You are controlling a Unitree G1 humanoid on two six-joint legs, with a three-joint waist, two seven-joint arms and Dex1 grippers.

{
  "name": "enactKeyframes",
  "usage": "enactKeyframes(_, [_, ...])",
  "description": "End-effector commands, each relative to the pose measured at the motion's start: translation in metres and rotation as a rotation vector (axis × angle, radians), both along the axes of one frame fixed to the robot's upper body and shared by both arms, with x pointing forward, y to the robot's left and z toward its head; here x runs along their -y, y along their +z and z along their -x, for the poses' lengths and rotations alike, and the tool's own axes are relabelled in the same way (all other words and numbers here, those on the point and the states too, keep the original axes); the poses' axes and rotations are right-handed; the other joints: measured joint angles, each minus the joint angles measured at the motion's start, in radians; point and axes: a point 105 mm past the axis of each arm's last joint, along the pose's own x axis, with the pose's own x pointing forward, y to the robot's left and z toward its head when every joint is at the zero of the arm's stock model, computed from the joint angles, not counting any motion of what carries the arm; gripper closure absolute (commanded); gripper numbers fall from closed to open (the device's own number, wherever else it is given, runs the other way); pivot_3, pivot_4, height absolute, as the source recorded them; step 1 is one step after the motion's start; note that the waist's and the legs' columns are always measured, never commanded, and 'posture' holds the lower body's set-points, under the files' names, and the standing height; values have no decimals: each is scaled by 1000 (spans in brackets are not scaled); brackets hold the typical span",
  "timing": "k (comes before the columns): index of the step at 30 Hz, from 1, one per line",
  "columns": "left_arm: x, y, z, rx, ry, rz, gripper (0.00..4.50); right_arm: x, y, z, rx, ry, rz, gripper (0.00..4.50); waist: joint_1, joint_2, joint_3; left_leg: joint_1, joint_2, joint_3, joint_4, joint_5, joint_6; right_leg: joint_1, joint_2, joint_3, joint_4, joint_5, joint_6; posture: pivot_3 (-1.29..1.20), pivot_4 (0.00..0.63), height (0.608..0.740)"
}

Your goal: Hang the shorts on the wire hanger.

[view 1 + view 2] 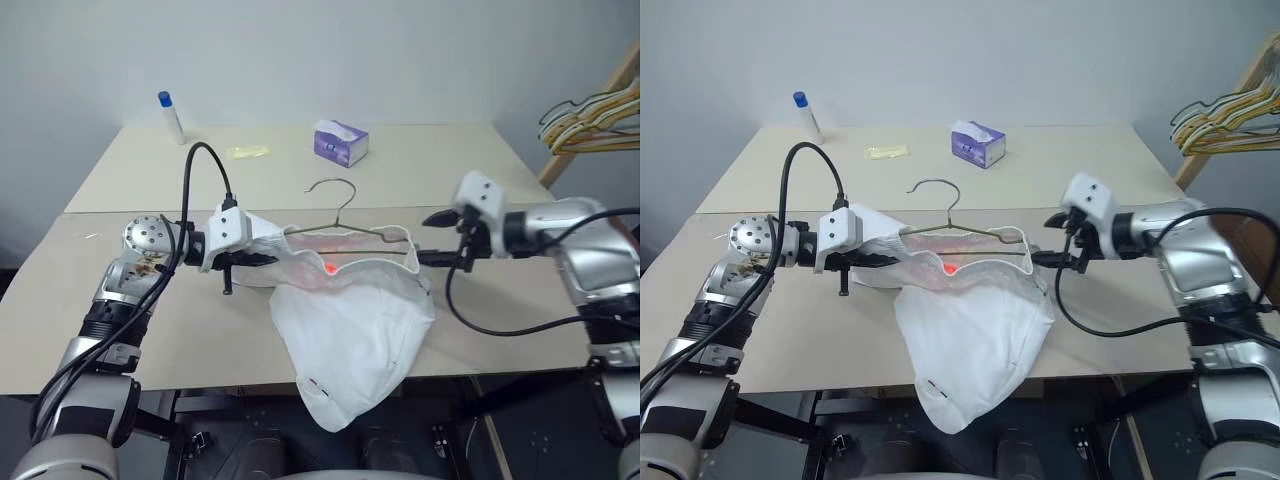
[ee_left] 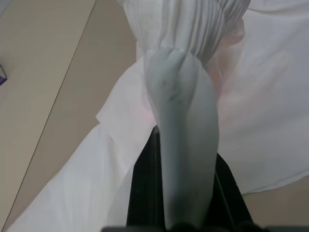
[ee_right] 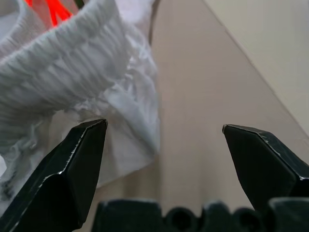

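Shorts show no readable label; left tool clamps waistband.

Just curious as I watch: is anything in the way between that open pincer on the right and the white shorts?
Nothing visible. The right pincer stands open with only bare table between it and the shorts, whose waistband edge lies just beside one finger.

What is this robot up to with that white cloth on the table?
It is putting white shorts onto a wire hanger. Its left claw is shut on one end of the gathered waistband, holding it up, with the hanger's wire lying inside the waist opening and the hook sticking out behind. The right claw is open beside the other end, holding nothing.
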Motion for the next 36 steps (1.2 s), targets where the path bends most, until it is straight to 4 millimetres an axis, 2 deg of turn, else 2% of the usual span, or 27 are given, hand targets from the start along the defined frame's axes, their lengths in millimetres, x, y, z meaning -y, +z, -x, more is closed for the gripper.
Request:
enactKeyframes(1, [3, 22, -2, 74, -17, 28, 4500, -22, 21, 6, 72, 135, 19, 43, 4, 0, 0, 0, 0, 0, 0, 0, 0, 0, 0, 0, 0, 0, 0, 98, 0, 740])
enactKeyframes(6, [4, 19, -1, 74, -22, 24, 4500, -34, 16, 17, 49, 192, 35, 43, 14, 0, 0, 0, 0, 0, 1, 0, 0, 1, 0, 0, 0, 2, 1, 91, 0, 740])
enactKeyframes(10, [8, 18, -1, 74, -38, 24, 4500, -36, 7, 15, 16, 170, 55, 43, 21, 1, -1, 1, 0, 1, 1, 0, 0, 1, 0, 0, -1, 2, 1, 82, 0, 740])
enactKeyframes(13, [11, 19, -1, 75, -50, 26, 4500, -38, 1, 13, -2, 156, 69, 654, 21, 1, -1, 1, 0, 1, 1, 0, 0, 1, 0, 0, 0, 2, 1, 75, 0, 740])
enactKeyframes(21, [15, 18, 1, 73, -78, 27, 4500, -40, -4, 3, -11, 122, 86, 3518, 21, 1, -1, 1, 0, 1, 1, 0, 0, 1, 0, 0, 0, 2, 1, 70, 4, 740])
enactKeyframes(24, [15, 18, 2, 71, -81, 27, 4500, -38, -4, 3, -16, 125, 87, 4455, 20, 1, -1, 1, 0, 1, 1, 0, 0, 1, 0, 0, 0, 2, 1, 71, 6, 740])
enactKeyframes(30, [6, 20, 0, 68, -45, 33, 4500, -34, 6, 12, -58, 119, 1, 4488, 21, 1, -1, 1, 0, 1, 1, 0, 0, 1, 0, 0, 0, 2, 1, 71, 10, 740])
enactKeyframes(31, [4, 22, -1, 67, -34, 43, 3908, -33, 7, 14, -64, 114, -9, 4500, 21, 1, -1, 1, 0, 1, 1, 0, 0, 1, 0, 0, 0, 2, 1, 69, 11, 740])
enactKeyframes(33, [1, 27, -5, 80, -6, 73, 3420, -28, 7, 19, -80, 100, -29, 4500, 21, 1, -1, 0, 0, 1, 1, 0, 0, 1, 0, 0, 0, 2, 1, 68, 12, 740])
enactKeyframes(36, [-6, 42, -14, 128, 66, 141, 2392, -19, 6, 28, -117, 60, -66, 4500, 26, 1, -1, 0, 0, 0, 1, 0, 0, 1, 0, -1, 0, 2, 1, 66, 16, 740])
